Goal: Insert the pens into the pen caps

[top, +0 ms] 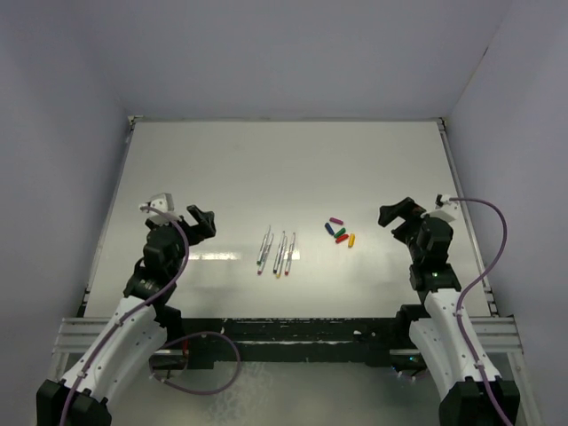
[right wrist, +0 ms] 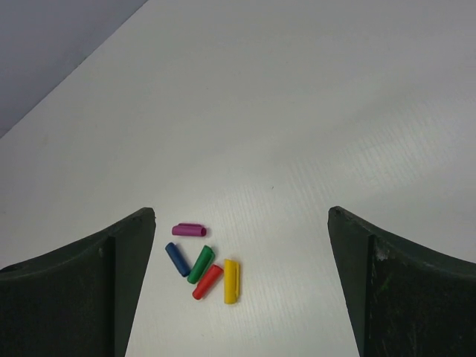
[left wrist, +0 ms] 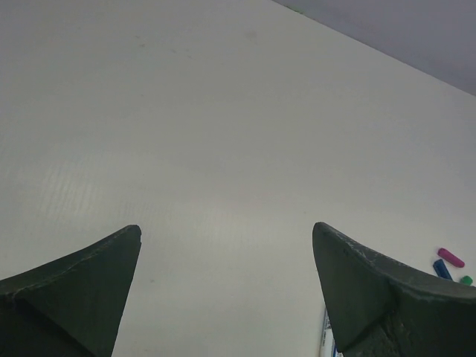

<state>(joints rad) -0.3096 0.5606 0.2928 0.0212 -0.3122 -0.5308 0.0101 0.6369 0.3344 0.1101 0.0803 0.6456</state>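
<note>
Overhead view of the white bench (top: pixel 266 160) with two arms. At centre lie the pens (top: pixel 278 252), thin silvery shafts in a close row, each running roughly 12 to 6 o'clock; there seem to be five, but they lie too close together for a sure count. At 3 o'clock of the pens, apart from them, sit the pen caps (top: pixel 340 232), five in number. The right wrist view separates them: one purple cap (right wrist: pixel 189 230) at 12 o'clock of the cluster, one blue cap (right wrist: pixel 177 259) at 9 o'clock, one green cap (right wrist: pixel 201 264) at centre, one red cap (right wrist: pixel 207 281) at 6 o'clock and one yellow cap (right wrist: pixel 231 281) at 4 o'clock. The left fingers (left wrist: pixel 82 297), at 9 o'clock of the pens, are spread wide with only bare bench between them. The right fingers (right wrist: pixel 401 282), at 3 o'clock of the caps, are likewise released and hold nothing.
</note>
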